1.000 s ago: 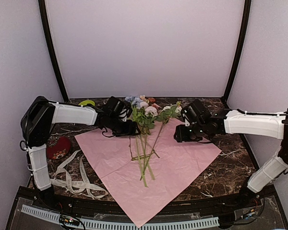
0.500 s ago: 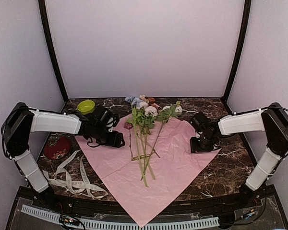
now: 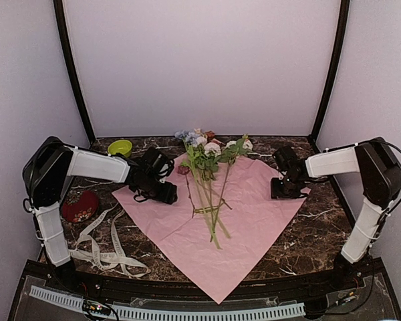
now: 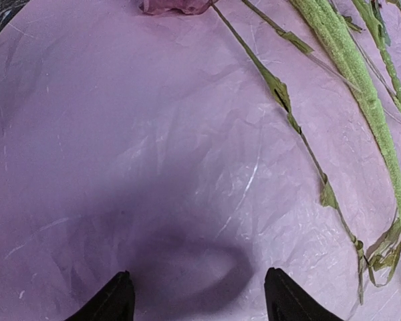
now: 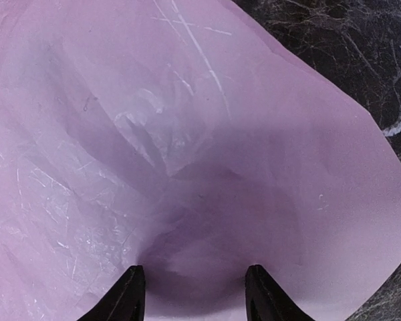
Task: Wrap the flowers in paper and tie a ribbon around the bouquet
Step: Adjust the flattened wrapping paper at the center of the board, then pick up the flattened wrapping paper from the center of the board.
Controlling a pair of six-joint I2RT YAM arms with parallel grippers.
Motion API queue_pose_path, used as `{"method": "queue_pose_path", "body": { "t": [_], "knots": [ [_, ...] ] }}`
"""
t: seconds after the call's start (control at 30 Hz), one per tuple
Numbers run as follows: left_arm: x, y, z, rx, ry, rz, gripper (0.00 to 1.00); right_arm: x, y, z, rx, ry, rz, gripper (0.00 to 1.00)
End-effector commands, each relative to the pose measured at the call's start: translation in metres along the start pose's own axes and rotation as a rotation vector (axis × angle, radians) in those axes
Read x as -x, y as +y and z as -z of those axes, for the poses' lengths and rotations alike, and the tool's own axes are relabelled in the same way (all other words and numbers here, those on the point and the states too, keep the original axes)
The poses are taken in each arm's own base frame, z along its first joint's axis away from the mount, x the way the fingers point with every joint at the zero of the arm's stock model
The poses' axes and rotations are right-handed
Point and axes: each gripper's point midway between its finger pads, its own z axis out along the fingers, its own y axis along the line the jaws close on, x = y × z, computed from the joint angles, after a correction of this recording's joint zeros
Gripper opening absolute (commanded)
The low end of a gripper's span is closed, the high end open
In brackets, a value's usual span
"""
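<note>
Checking the overhead view first: the flowers (image 3: 209, 180) lie loose on the paper (image 3: 254, 221), not wrapped. The blooms sit at upper centre of the frame, at the sheet's top edge, and the thin green stems fan slightly down toward the middle. A small dark pink bud (image 3: 182, 170) lies just left of the stems.

The paper is spread flat as a diamond on the table (image 3: 321, 227), and its bottom corner reaches the dark front rail at lower centre.

My left gripper (image 3: 170, 196) is low over the sheet's left part, near the left corner and left of the stems, not touching them. In the left wrist view its two black tips stand well apart at the bottom edge, with only shadowed, creased paper between them. So it is released, holding nothing. The stems cross the right side of that view.

My right gripper (image 3: 275, 190) is low over the sheet's right corner, well apart from the flowers. In its wrist view the tips are likewise spread, and the paper puckers a little in the gap. I cannot tell whether the tips press on the sheet. It is released too.

The ribbon (image 3: 100, 244) lies in loose loops on the table at lower left, off the paper. A red dish (image 3: 80, 206) sits just above it, and a green bowl (image 3: 120, 147) stands at upper left.
</note>
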Motion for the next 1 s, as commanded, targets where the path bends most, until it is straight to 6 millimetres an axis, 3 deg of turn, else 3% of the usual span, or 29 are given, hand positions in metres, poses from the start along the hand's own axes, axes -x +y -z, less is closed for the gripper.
{"method": "queue_pose_path", "body": {
  "t": [0.0,0.1,0.17,0.23,0.3,0.43,0.53,0.67,0.83,0.97],
  "knots": [
    [0.014,-0.001,0.026,-0.024,-0.082,-0.057,0.69,-0.013,-0.006,0.005,-0.006,0.096,0.042,0.51],
    [0.033,-0.028,0.069,-0.124,-0.26,-0.162,0.7,0.003,0.008,0.037,0.068,0.033,0.055,0.51],
    [0.027,-0.055,0.098,-0.18,-0.351,-0.315,0.7,0.005,0.019,0.057,0.102,0.004,0.082,0.5],
    [-0.006,-0.097,0.119,-0.277,-0.381,-0.536,0.69,0.003,0.034,0.084,0.153,-0.035,0.13,0.5],
    [-0.05,-0.133,0.136,-0.409,-0.374,-0.743,0.69,-0.009,0.052,0.101,0.204,-0.047,0.195,0.5],
    [-0.137,-0.173,0.153,-0.623,-0.334,-1.03,0.71,-0.053,0.103,0.128,0.401,0.014,0.349,0.47],
    [-0.186,-0.188,0.153,-0.682,-0.308,-1.232,0.77,-0.091,0.147,0.14,0.592,0.066,0.433,0.45],
    [-0.227,-0.204,0.136,-0.668,-0.291,-1.48,0.79,-0.133,0.18,0.129,0.679,0.155,0.468,0.43],
    [-0.223,-0.193,0.088,-0.444,-0.209,-1.596,0.61,-0.167,0.192,0.094,0.601,0.229,0.527,0.41],
    [-0.244,-0.19,0.081,-0.515,-0.132,-1.667,0.65,-0.174,0.191,0.084,0.582,0.235,0.507,0.4]
  ]
}}
